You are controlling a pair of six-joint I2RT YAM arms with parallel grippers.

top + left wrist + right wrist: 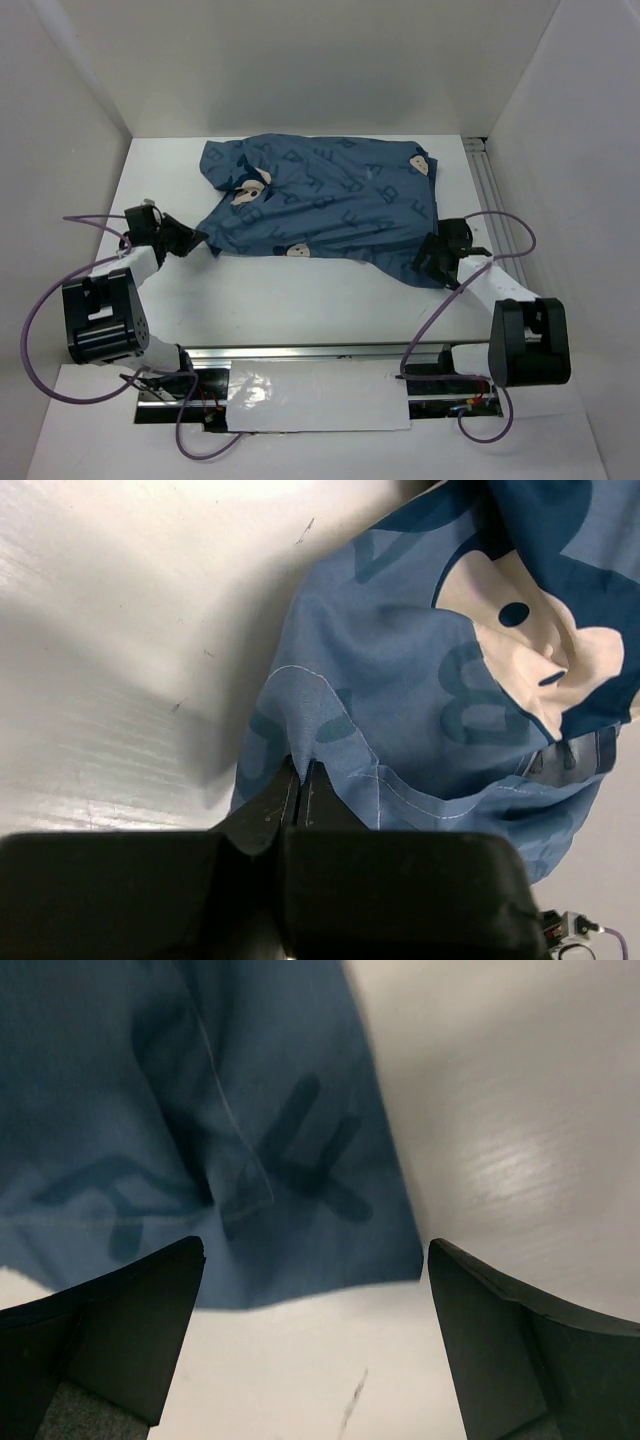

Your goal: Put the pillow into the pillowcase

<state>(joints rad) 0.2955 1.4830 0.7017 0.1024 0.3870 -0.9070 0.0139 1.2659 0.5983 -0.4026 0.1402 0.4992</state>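
Take the large blue fabric pillowcase (pixel 330 195), printed with dark blue letters and cartoon mouse faces, as your landmark. It lies rumpled across the middle of the white table (pixel 300 300), mounded rather than flat.

At its near-left corner your left gripper (pixel 192 240) comes in from the left. The arm is stretched out sideways over the tabletop, with the wrist pointing into the cloth. In the left wrist view its black fingers (pixel 265 815) are pressed together on a fold of the hem. That corner is pinned, probably as an anchor so the case does not slide while the other side is worked.

No soft white pillow shows in any view. The bulk of the case suggests it may sit inside, but you cannot confirm that, though the hemmed opening and a bit of the paler inside are visible.

At the near-right corner of the pillowcase your right gripper (pixel 315 1260) hovers just over the cloth edge. Its arm reaches forward from the base and angles inward. Its fingers (pixel 130 1310) are spread wide and grip nothing, with only the fabric corner lying below the gap. It looks lined up to close on that corner so you can tension the near edge between both arms
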